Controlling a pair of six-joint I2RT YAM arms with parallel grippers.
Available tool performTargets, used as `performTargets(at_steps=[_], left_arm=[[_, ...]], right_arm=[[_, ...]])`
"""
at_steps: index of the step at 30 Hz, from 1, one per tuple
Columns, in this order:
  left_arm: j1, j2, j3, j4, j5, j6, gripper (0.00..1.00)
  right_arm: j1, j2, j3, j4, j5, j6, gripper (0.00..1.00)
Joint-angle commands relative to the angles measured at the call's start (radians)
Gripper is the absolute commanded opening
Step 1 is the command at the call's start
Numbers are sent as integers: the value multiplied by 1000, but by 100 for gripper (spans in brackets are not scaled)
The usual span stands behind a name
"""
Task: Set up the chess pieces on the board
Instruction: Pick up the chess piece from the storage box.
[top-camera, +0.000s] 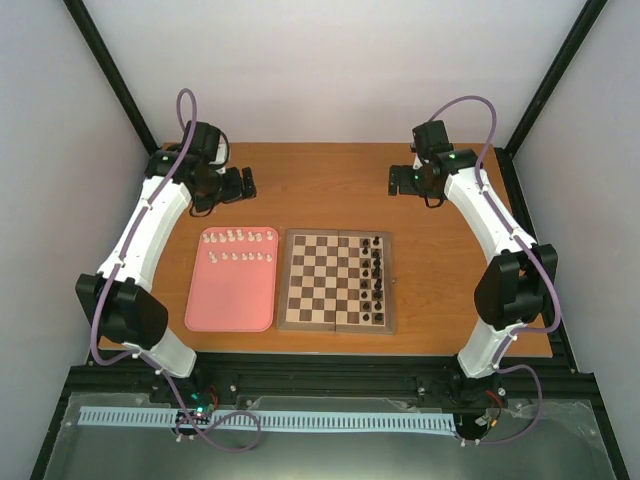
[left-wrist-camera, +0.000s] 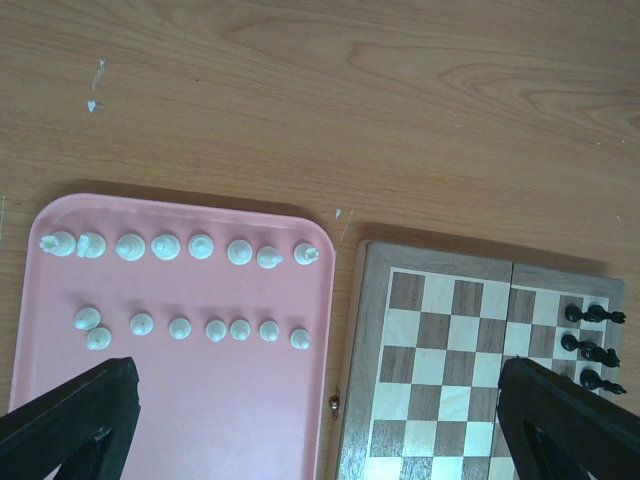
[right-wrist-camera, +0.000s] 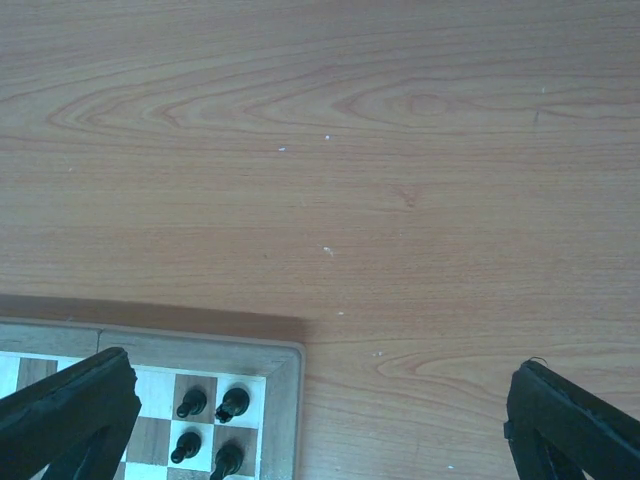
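pink tray (left-wrist-camera: 200, 410): white chess pieces (left-wrist-camera: 165, 246), two rows | board (left-wrist-camera: 440, 335): black pieces (left-wrist-camera: 588, 350)

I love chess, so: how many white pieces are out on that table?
16 white pieces, all on the pink tray: eight in its far row, eight in the nearer row. None on the board.

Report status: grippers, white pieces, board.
Open and empty: left gripper, right gripper, over bare table. All white chess pieces on pink tray, two rows; none on board. Only black pieces there, right side. Nothing blocking.
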Motion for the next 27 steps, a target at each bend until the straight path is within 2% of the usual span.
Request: performTargets(at_steps=[1,12,23,27], left_arm=[[-5,11,65,-27,-17,30,100],[-30,40,68,-22,2,37,100],[-93,132,-52,62,-52,25,100],[-106,190,-60,102,-48,27,94]], right_arm=[[-3,-19,-2,18,18,-1,100],[-61,-43,-91,14,26,-36,100],[-80,-43,-162,43,-10,-45,100],[-84,-30,-174,49,-17,-41,100]])
